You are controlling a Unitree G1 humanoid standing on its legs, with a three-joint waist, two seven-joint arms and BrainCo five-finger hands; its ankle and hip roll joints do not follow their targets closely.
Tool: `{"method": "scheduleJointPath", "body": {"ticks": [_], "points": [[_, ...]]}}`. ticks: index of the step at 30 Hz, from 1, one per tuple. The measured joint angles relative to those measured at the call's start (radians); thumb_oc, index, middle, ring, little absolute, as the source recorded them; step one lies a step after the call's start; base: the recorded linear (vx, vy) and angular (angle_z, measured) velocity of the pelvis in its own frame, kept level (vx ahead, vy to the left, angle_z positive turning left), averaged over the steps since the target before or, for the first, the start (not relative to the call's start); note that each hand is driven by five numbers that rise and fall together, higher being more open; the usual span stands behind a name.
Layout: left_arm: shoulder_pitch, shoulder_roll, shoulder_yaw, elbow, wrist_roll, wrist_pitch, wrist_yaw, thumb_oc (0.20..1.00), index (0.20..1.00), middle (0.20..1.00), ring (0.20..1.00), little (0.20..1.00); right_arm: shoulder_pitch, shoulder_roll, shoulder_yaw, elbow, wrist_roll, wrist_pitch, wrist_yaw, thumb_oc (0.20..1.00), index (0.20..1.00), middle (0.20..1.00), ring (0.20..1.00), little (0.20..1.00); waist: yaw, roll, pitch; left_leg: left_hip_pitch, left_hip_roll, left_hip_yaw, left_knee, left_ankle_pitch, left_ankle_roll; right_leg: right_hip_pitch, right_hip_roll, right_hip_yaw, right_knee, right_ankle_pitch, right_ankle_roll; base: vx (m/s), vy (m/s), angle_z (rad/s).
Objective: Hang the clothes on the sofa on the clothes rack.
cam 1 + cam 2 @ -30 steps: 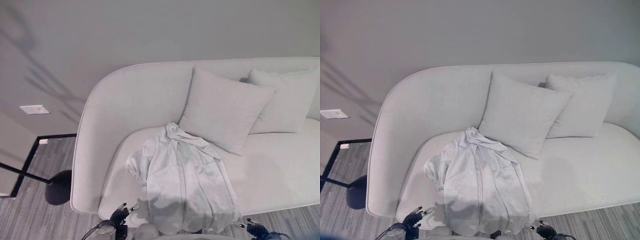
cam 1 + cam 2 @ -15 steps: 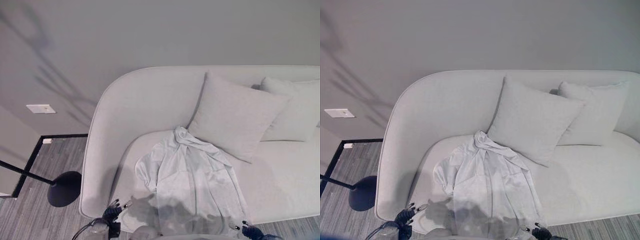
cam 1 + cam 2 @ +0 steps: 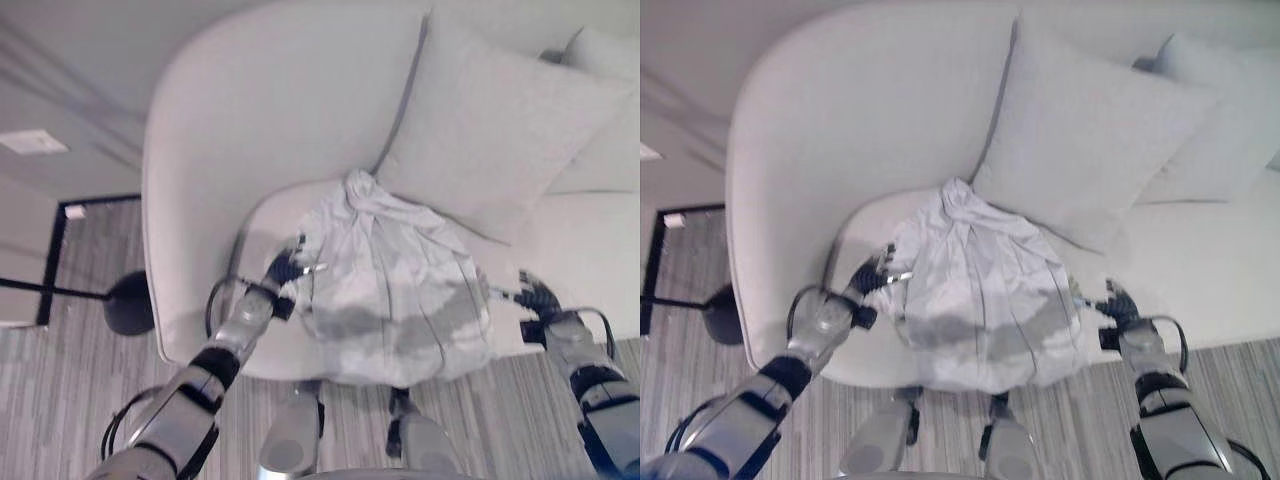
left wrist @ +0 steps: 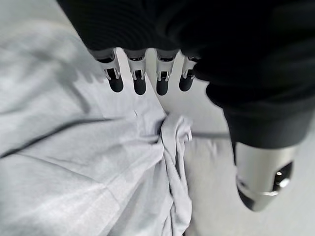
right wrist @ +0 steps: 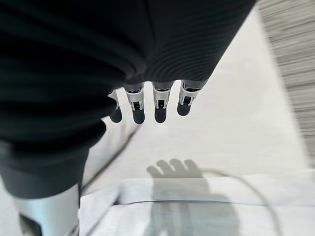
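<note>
A pale grey shirt (image 3: 395, 290) lies crumpled on the seat of a light sofa (image 3: 250, 130), its collar bunched toward the backrest and its hem hanging over the front edge. My left hand (image 3: 283, 270) is at the shirt's left edge, its fingers (image 4: 139, 81) straight and thumb apart just above the cloth (image 4: 74, 172). At the shirt's right edge my right hand (image 3: 535, 298) hovers over the bare seat (image 5: 236, 123); its fingers (image 5: 158, 107) are straight and the cloth (image 5: 197, 211) lies just short of them. Neither hand holds anything.
Two pale cushions (image 3: 500, 120) (image 3: 612, 130) lean on the backrest behind and right of the shirt. A dark floor-lamp base (image 3: 130, 303) and a black frame (image 3: 52, 255) stand on the striped floor left of the sofa.
The camera has tipped down and come closer to the sofa. Both arms have reached forward from the bottom edge, one hand to each side of the shirt.
</note>
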Motion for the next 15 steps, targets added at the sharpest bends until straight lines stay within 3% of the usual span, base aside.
{"method": "scheduleJointPath", "body": {"ticks": [5,8,15], "points": [[-0.097,0.018,-0.067,0.079,0.033,0.007,0.018,1.0,1.0,1.0,1.0,1.0,-0.128,-0.02,0.069,0.113,0.037,0.0,-0.003,1.0,1.0,1.0,1.0,1.0,0.002,0.019,0.056,-0.06,0.002,-0.021,0.0,0.022,0.006,-0.05,0.006,-0.019,0.0,0.009,-0.004,-0.08,-0.03,0.11],[-0.185,0.045,-0.086,0.145,0.035,0.014,0.033,1.0,1.0,1.0,1.0,1.0,-0.261,-0.064,0.11,0.164,0.068,-0.003,-0.017,1.0,1.0,1.0,1.0,1.0,0.003,0.035,0.127,-0.107,0.002,-0.026,0.0,0.036,0.007,-0.093,0.007,-0.027,0.0,0.017,-0.007,-0.07,-0.021,0.08],[-0.317,0.125,-0.106,0.216,0.034,0.021,0.062,1.0,1.0,1.0,1.0,1.0,-0.422,-0.079,0.185,0.206,0.097,-0.003,-0.041,1.0,1.0,1.0,1.0,1.0,0.014,0.032,0.144,-0.15,0.001,-0.032,0.0,0.039,0.007,-0.133,0.007,-0.028,0.0,0.019,-0.008,-0.02,-0.014,0.02]]}}
